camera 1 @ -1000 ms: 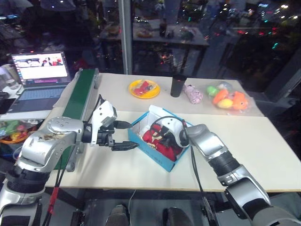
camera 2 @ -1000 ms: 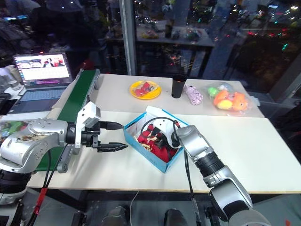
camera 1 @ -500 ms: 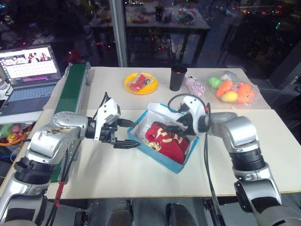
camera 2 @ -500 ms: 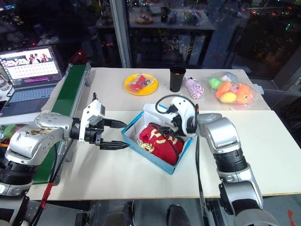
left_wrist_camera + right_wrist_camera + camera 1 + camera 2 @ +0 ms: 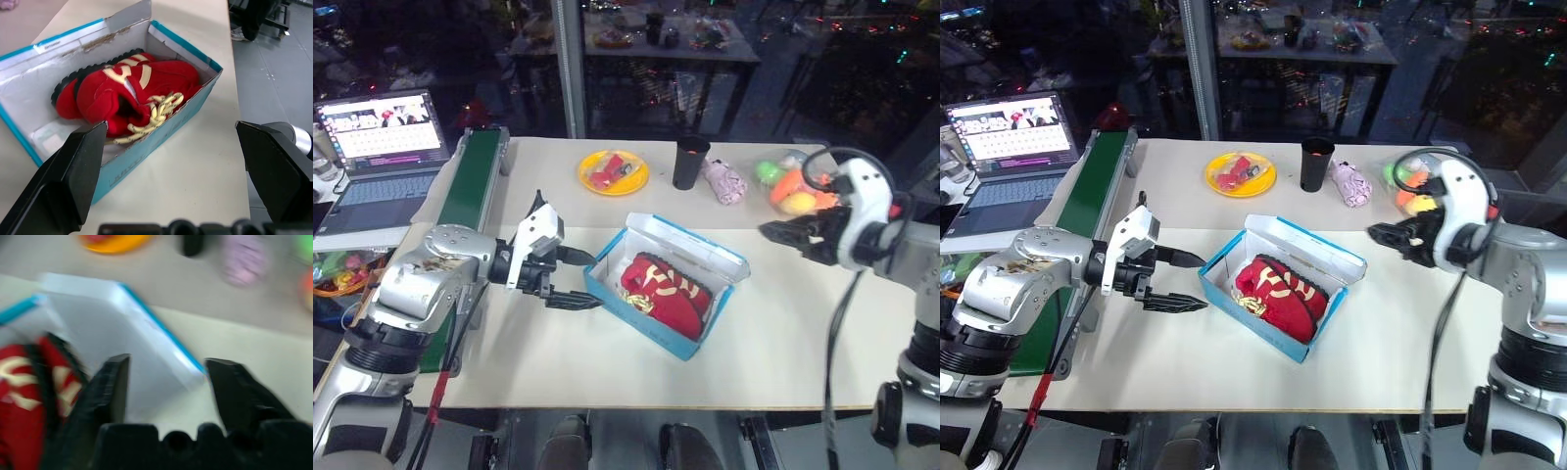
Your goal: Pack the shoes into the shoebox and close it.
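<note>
Table (image 5: 607,362) | soft shoes (image 5: 666,291) inside shoebox (image 5: 636,315) | light card lid (image 5: 690,242): nudge its free edge | left gripper (image 5: 566,278) apart beside shoebox | right gripper (image 5: 781,231) apart, clear of it

One shoebox (image 5: 1273,294) sits on the counter (image 5: 1400,343), lid open, with two red shoes (image 5: 1278,291) packed inside it. There are two end effectors: the left end effector (image 5: 1180,282) and the right end effector (image 5: 1378,235). Farther back stand one yellow plate (image 5: 1241,176), one dark cup (image 5: 1313,164), one pink soft toy (image 5: 1350,183) and one clear bag of toy fruit (image 5: 1408,186). One green conveyor (image 5: 1097,196) and one laptop (image 5: 1009,147) are at the left.
</note>
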Action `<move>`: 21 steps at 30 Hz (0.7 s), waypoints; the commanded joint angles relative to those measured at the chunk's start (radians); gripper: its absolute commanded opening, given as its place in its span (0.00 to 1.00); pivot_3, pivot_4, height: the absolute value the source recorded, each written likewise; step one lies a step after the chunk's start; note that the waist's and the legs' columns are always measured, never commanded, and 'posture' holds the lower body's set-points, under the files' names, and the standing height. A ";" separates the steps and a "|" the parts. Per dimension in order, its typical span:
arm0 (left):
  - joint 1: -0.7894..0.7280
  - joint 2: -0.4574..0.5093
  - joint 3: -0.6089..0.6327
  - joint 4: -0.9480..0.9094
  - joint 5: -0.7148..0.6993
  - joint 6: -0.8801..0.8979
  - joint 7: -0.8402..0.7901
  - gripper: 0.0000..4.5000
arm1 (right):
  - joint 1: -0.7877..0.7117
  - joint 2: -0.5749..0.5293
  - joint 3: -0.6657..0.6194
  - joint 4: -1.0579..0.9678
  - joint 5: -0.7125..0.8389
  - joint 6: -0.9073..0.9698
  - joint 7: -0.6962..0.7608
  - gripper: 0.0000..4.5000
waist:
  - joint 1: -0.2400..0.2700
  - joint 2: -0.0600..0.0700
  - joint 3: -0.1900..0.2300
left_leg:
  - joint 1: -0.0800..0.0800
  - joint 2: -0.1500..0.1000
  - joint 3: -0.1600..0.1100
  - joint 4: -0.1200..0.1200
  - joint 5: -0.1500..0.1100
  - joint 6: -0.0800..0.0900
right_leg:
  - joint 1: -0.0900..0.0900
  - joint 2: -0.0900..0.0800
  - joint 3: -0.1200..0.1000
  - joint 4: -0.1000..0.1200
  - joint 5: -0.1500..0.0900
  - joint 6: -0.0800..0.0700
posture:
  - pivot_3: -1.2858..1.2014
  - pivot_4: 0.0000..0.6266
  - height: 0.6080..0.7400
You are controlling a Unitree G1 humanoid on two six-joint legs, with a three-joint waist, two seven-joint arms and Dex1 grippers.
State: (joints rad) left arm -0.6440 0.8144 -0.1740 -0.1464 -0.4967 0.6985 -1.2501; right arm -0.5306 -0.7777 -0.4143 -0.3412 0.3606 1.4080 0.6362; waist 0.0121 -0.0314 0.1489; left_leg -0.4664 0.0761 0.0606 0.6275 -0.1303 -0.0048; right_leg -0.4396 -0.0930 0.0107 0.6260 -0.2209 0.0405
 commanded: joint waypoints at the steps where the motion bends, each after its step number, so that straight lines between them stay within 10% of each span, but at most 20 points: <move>1: -0.051 -0.010 -0.010 0.025 0.018 -0.027 -0.031 1.00 | 0.190 0.006 -0.040 -0.012 -0.061 -0.154 -0.053 0.29 | -0.001 -0.002 0.001 | 0.003 0.000 0.000 0.001 0.000 0.000 | 0.002 0.000 0.000 0.000 0.000 0.000 | 0.52 0.24 0.97; 5: -0.067 -0.017 -0.016 0.040 0.030 -0.032 -0.048 1.00 | 0.277 0.083 0.026 0.052 -0.085 -0.314 -0.089 0.01 | -0.017 -0.002 0.001 | 0.006 -0.001 0.000 0.001 0.000 0.000 | 0.002 0.001 0.004 0.001 0.003 -0.001 | 0.52 0.24 0.97; 21: -0.043 0.036 0.031 -0.016 0.012 0.028 -0.023 1.00 | 0.096 0.304 0.235 0.694 -0.163 -0.945 -0.096 0.01 | -0.029 -0.003 0.006 | 0.009 0.000 -0.001 0.000 0.000 0.000 | 0.003 0.004 0.006 0.003 0.002 0.000 | 0.52 0.24 0.97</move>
State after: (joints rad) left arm -0.6867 0.8344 -0.1752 -0.1306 -0.4734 0.7229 -1.2771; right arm -0.4100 -0.4735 -0.1743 0.3343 0.2027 0.5225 0.5331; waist -0.0172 -0.0347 0.1550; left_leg -0.4578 0.0757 0.0596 0.6272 -0.1300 -0.0044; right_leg -0.4363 -0.0891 0.0165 0.6289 -0.2188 0.0404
